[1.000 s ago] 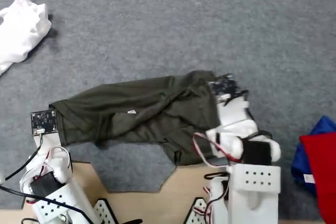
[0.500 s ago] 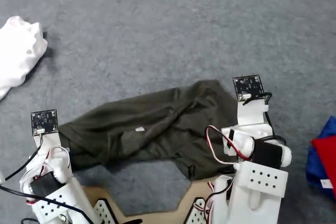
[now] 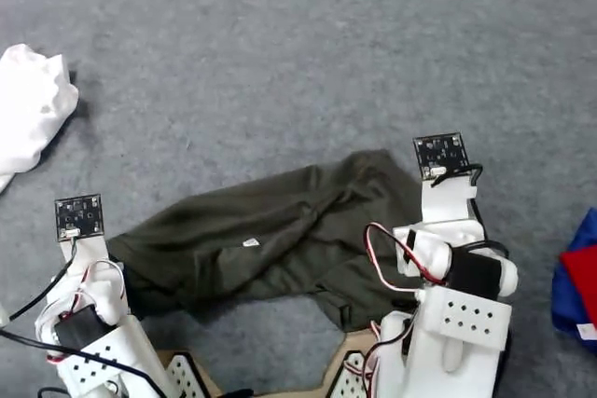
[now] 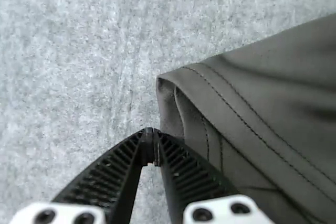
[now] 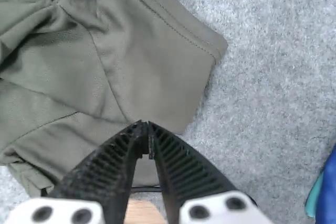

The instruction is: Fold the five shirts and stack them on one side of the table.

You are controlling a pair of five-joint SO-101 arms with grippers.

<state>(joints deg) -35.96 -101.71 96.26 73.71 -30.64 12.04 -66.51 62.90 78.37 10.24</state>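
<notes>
At left tool [image 4: 151, 146]: closed tip to tip, aimed downward. At right tool [image 5: 145, 127]: likewise closed tip to tip, aimed downward. At left arm [image 3: 89, 300] and right arm [image 3: 448, 263]: extended forward, well apart.

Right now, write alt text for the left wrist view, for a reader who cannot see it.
A black ribbed pincer, shut, has its tips right at the folded hem corner of a dark olive shirt. The shirt lies on a grey carpet-like table cover, and its double-stitched hem runs diagonally away from that corner.
</notes>
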